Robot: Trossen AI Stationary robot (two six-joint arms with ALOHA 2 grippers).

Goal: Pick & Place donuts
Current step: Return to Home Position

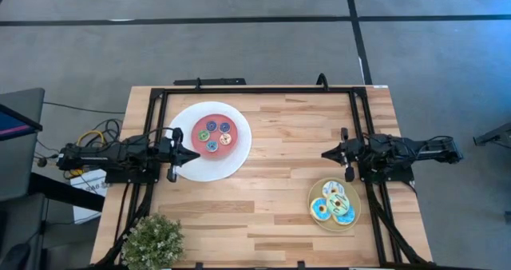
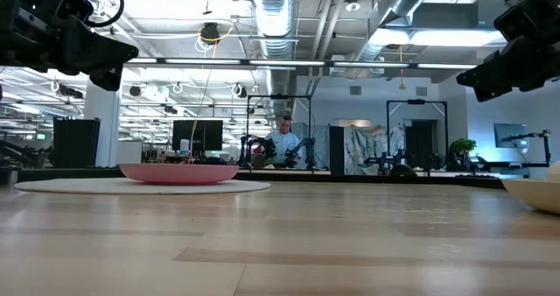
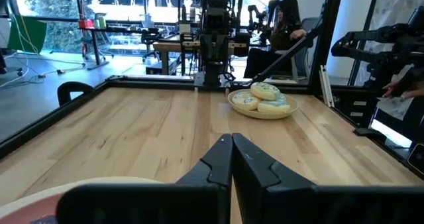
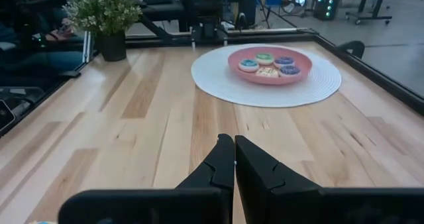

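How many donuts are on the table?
9: five small donuts in the pink plate, on the left; four large donuts on the tan plate, on the right. None seems hidden.

Right tool (image 4: 234,140) fingers together; small donuts (image 4: 265,57) on pink plate (image 4: 268,80)

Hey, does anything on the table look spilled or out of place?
Nothing stands out. Small donuts sit in the pink plate, large donuts on the tan plate, plant upright, left claw and right claw shut at the sides.
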